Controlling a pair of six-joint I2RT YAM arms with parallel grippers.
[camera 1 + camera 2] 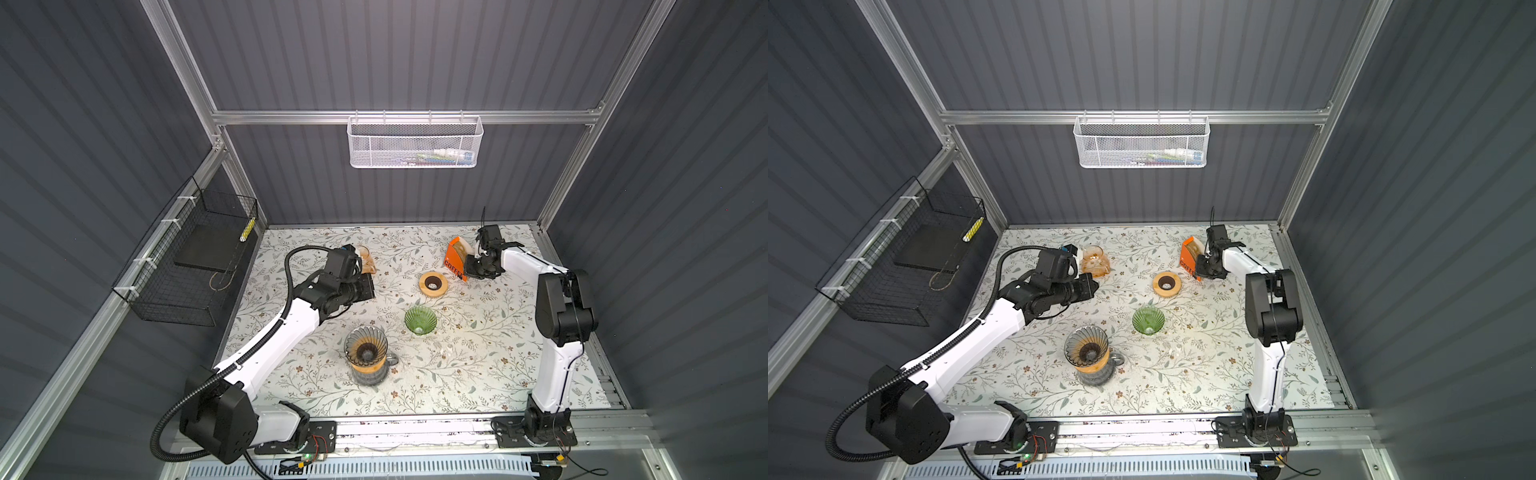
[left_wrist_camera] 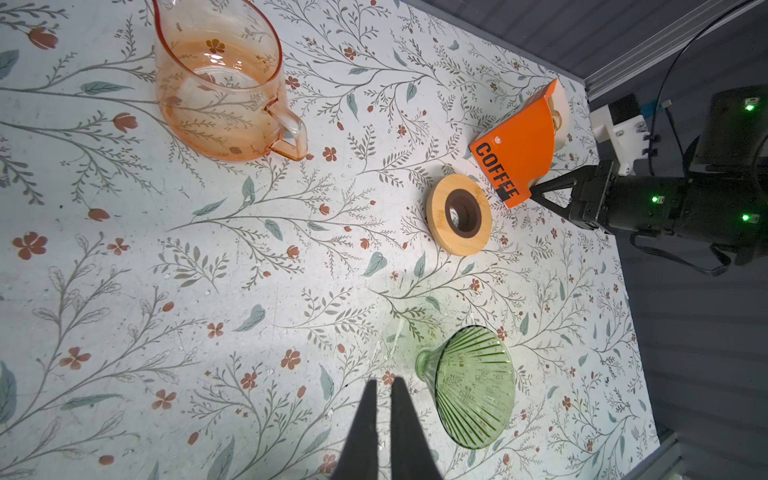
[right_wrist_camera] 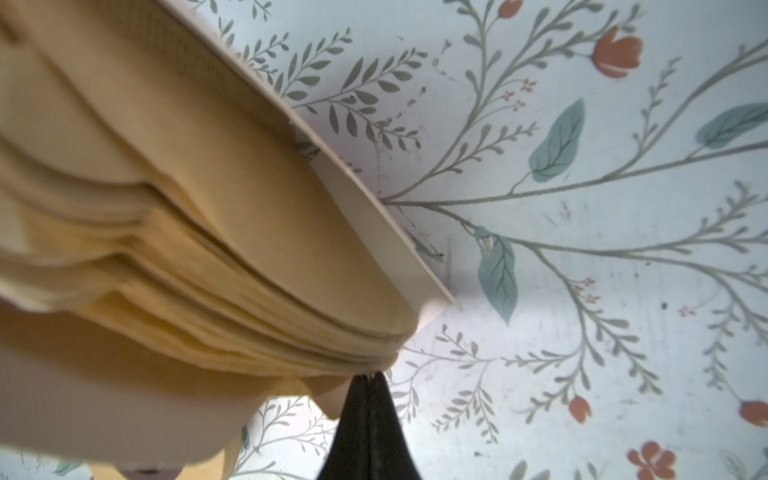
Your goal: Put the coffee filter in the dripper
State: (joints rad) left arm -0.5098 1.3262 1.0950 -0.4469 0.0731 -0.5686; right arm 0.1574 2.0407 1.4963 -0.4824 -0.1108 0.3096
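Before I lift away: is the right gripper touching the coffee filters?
Touching. The right wrist view shows the right gripper closed on the corner of the coffee filters, no gap visible.

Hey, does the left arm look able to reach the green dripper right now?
Probably yes: the left gripper, shut and empty, is close to the green dripper, with only bare tablecloth between them.

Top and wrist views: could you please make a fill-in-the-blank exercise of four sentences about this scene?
1. The word on the orange box is ____.
2. The box holds a stack of paper ____.
3. The dripper resting directly on the table is ____ in colour.
4. The left hand holds ____.
Missing words: COFFEE; filters; green; nothing.
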